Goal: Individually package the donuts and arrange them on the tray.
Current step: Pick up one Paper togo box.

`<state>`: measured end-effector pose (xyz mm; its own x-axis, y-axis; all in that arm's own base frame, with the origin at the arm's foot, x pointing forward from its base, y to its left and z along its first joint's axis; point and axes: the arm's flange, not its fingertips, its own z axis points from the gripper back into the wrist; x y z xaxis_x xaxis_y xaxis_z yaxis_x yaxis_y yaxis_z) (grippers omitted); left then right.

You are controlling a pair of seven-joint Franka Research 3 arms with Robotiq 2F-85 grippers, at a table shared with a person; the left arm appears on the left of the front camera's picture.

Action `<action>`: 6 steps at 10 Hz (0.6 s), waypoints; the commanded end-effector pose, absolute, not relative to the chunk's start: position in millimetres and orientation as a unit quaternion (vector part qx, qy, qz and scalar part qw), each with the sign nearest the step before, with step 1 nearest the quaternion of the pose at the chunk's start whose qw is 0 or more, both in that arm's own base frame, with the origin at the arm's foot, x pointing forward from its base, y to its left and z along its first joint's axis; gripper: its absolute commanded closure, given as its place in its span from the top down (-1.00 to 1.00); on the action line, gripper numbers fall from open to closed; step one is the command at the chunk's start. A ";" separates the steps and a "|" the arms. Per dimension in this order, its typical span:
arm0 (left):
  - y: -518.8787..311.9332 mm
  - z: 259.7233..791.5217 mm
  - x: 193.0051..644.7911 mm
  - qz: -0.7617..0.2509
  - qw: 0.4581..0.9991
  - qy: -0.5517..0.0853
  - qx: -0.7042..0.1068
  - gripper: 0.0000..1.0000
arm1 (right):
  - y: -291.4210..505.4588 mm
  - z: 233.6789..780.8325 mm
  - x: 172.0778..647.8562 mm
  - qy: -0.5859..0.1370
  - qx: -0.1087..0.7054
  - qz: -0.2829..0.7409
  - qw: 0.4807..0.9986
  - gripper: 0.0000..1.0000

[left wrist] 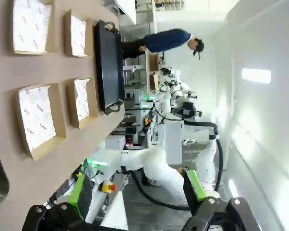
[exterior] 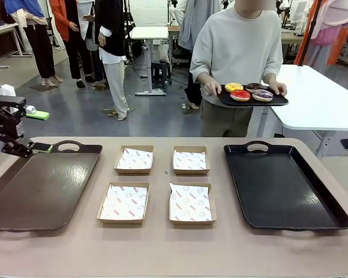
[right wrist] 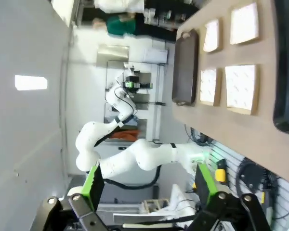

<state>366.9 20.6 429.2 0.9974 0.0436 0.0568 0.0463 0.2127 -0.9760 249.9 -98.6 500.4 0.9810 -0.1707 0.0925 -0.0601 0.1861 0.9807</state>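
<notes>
Cardboard boxes [exterior: 123, 220] between two trays [exterior: 290, 191], donuts [exterior: 240, 95] beyond

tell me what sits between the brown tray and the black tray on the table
Four empty paper-lined cardboard boxes in a two-by-two block, plain in the front view.

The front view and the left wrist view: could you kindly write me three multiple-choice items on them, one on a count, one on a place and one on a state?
1. How many paper-lined boxes lie on the table? A two; B four; C six.
2. Where are the donuts? A in the boxes; B on the table; C on the small tray that the person holds.
3. How does the left gripper hold its fingers? A shut on a donut; B apart and empty; C shut on a box.
Answers: B, they form a two-by-two block; C, all four sit on it; B, the wrist view shows a wide gap between the green pads.
</notes>
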 end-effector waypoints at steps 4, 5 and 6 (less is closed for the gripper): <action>55.6 410.9 349.2 0.056 0.780 -0.059 -0.621 1.00 | -117.6 405.7 196.6 -0.035 0.559 -0.064 0.826 1.00; 59.7 407.0 347.2 0.068 0.783 -0.066 -0.615 1.00 | -119.1 398.2 194.2 -0.029 0.551 -0.061 0.832 1.00; 64.2 403.8 345.9 0.078 0.791 -0.068 -0.603 1.00 | -118.6 392.2 191.0 -0.026 0.550 -0.056 0.833 1.00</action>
